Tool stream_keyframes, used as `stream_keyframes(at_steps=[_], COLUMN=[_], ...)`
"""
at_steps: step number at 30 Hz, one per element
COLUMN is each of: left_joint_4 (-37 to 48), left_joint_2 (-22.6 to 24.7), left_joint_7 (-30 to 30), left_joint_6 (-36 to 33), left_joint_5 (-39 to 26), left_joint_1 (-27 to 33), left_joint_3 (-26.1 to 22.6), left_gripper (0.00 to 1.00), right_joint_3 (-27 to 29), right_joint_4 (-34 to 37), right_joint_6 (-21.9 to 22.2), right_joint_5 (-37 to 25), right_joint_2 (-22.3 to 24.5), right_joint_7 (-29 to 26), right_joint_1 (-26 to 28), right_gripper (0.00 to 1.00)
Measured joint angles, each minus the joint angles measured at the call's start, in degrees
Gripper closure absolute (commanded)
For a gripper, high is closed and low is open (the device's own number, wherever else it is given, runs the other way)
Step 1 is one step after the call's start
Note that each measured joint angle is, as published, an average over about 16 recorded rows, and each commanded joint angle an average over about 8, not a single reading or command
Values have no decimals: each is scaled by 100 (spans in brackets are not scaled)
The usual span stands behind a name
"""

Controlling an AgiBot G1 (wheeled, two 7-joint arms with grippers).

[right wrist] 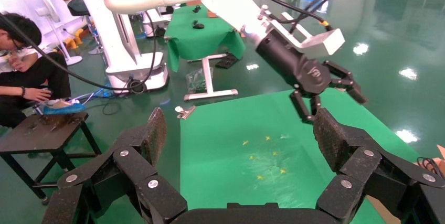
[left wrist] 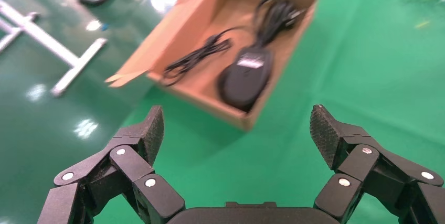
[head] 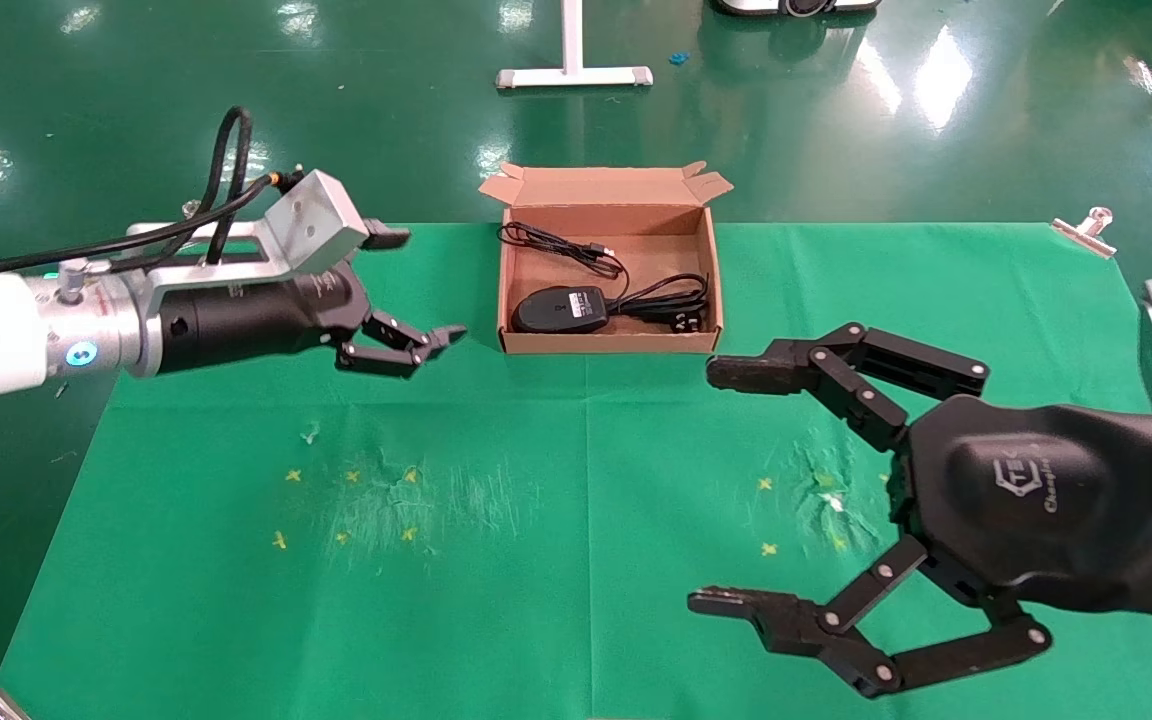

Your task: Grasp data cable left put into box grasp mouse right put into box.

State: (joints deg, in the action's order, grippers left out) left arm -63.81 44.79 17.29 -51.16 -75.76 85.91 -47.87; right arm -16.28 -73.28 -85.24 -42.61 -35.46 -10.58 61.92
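Green cloth covers the tabletop (head: 586, 520), and at its far edge, in the middle, a shallow brown cardboard box (head: 608, 342) is set with its flaps open toward the back. Inside the box the black mouse (head: 560, 309) is seen lying with its pale label up, against the near wall on the left side. The thin wire of the mouse is trailed toward the back left corner. The data cable (head: 664, 300), a thicker black cord, is bundled beside the mouse on the right side of the box, with its plug near the front right corner.

Both items are judged to be in the box already, so the task appears finished or nearly so. No grasp is in hand. The next move is likely only a pulling back of both arms to rest, with care that neither the box nor its flaps are knocked.

The left gripper (head: 406, 295) is held above the tabletop just left of the box, reaching in slanted downward from the left side and pointing toward it. Its jaws are spread wide and nothing is held; in the left wrist view the box is seen beyond the empty jaws of the left gripper (left wrist: 236, 129). The right gripper (head: 721, 485) is held over the near right part of the tabletop, well apart from the box, pointing leftward. Its jaws are also spread wide and empty, as is confirmed in the right wrist view (right wrist: 239, 132).
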Motion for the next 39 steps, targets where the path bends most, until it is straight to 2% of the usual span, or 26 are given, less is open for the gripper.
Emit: stream_keyframes(at_steps=[27, 39], left_joint_4=[-766, -996], left_joint_2=[-766, -997], left_joint_7=[-512, -662], left_joint_6=[-2707, -3520], left_joint_5=[2658, 3463], left_joint_1=[-1909, -2484], left_joint_3=[2497, 3252], left_gripper=[0, 0], right_joint_3=[11, 10], right_joint_4=[-24, -24], right_joint_6=[-43, -44], right_joint_5=[83, 91], right_joint_2=[48, 52], right_joint_7=[-9, -7], right_joint_1=[-29, -32], right_gripper=[0, 0])
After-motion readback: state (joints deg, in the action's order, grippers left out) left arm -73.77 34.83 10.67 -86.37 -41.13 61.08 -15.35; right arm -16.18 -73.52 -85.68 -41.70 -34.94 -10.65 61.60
